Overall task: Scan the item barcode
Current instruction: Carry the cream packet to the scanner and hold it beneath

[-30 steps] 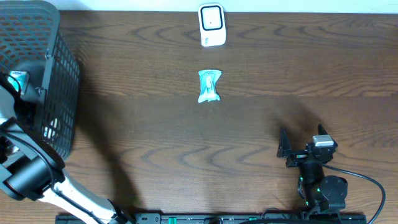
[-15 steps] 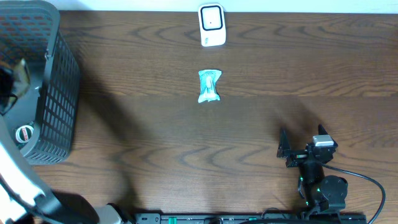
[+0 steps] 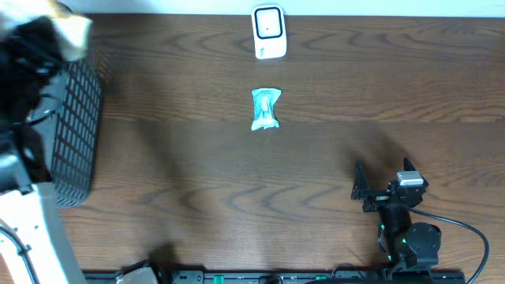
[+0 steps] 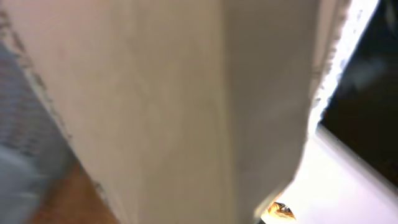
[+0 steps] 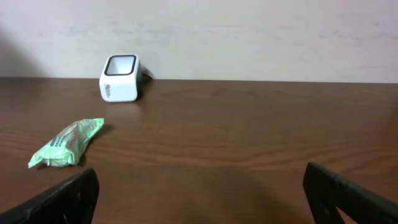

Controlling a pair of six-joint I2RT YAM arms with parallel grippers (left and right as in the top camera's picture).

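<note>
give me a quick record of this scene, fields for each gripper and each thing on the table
left gripper: shut, apparently on a pale item, above the basket; view is blurred
right gripper: open, empty, at the near right of the table
scanner: white, at the far edge, centre
green packet: lying just in front of the scanner, untouched
basket: dark mesh, far left

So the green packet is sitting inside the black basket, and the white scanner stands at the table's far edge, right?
No: the overhead view shows the green packet lying on the open table in front of the white scanner, apart from the black basket. The scanner is at the far edge.
</note>
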